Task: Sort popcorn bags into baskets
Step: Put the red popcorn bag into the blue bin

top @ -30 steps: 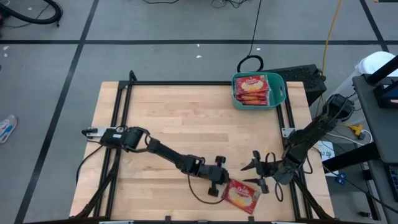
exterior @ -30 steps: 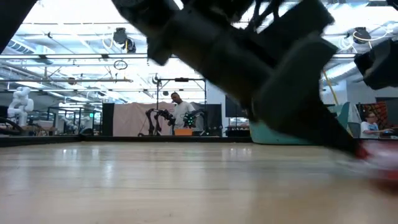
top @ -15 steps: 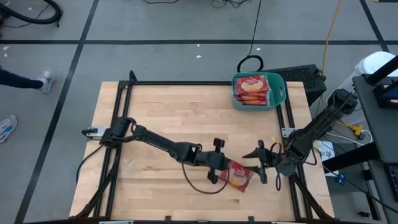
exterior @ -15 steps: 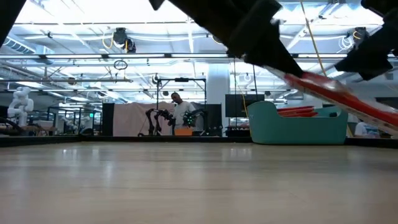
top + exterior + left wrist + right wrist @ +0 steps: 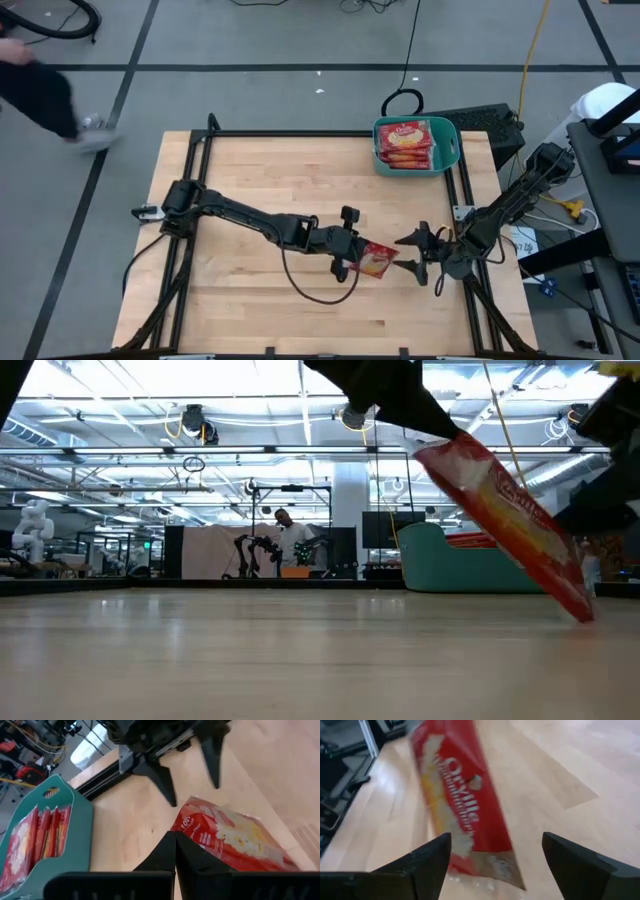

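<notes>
Lifted off table: popcorn bag point(image 5: 375, 259) (tilted) | left pincer point(image 5: 349, 262) clamps it | right pincer point(image 5: 414, 255) wide, just beside

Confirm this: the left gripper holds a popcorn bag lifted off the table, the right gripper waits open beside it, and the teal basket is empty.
One thing is wrong: the teal basket is not empty. The high view shows red packets already in it. The rest stands: the left gripper holds a popcorn bag off the table, and the right gripper waits open beside it.

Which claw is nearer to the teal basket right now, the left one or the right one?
Right, by a modest margin. The right claw hangs open toward the table's right edge, roughly below the teal basket. The left claw, shut on a popcorn bag, sits farther toward the table's middle.
</notes>
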`<act>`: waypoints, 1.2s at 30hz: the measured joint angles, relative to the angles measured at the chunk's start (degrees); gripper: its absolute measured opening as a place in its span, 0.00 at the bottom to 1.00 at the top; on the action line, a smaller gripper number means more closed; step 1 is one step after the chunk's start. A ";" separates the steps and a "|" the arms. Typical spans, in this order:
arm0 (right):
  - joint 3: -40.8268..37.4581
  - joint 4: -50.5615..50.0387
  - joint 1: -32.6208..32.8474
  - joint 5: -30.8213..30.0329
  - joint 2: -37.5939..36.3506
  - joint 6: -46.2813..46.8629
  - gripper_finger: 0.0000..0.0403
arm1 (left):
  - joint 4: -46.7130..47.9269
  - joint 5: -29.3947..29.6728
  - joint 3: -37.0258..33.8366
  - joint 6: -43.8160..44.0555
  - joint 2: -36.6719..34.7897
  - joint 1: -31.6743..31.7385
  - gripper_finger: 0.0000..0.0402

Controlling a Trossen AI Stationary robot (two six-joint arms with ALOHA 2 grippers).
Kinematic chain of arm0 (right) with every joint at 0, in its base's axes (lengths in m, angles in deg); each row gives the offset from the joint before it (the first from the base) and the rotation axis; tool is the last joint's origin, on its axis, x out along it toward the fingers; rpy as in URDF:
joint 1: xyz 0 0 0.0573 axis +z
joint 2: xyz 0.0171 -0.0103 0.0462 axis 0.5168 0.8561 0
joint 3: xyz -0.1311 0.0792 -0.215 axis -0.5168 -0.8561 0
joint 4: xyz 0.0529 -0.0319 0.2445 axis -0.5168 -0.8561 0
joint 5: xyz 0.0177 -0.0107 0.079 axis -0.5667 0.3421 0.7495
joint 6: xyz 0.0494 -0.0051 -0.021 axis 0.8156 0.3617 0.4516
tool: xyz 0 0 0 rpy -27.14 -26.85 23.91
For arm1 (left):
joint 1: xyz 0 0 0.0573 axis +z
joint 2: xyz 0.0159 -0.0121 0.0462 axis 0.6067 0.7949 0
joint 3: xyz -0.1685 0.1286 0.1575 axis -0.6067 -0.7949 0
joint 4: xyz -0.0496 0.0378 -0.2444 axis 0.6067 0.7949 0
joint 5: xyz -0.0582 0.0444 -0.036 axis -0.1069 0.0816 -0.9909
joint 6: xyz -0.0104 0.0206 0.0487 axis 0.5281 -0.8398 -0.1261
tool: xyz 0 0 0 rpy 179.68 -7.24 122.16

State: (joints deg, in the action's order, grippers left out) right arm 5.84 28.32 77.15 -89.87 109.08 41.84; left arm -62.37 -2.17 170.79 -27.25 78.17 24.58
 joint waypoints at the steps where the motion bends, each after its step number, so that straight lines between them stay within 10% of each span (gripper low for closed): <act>1: -1.75 2.61 -0.01 -1.06 0.00 -0.21 0.76 | 0.10 -0.01 0.00 -0.57 0.00 0.00 0.00; 8: -12.27 25.99 -2.27 -1.04 0.67 -4.44 0.75 | -0.49 -0.04 -0.01 -1.70 0.03 0.00 0.00; 19: -11.45 31.70 -7.52 10.07 5.02 -10.91 0.67 | -4.44 0.39 -0.01 -4.49 0.03 1.68 0.00; 36: -9.35 38.89 -14.45 11.88 7.74 -25.17 0.02 | -2.70 1.11 0.03 -5.99 -5.40 1.68 0.00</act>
State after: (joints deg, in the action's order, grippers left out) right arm -3.50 67.21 62.70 -77.99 116.82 16.67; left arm -65.07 -1.05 170.82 -33.24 72.77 26.26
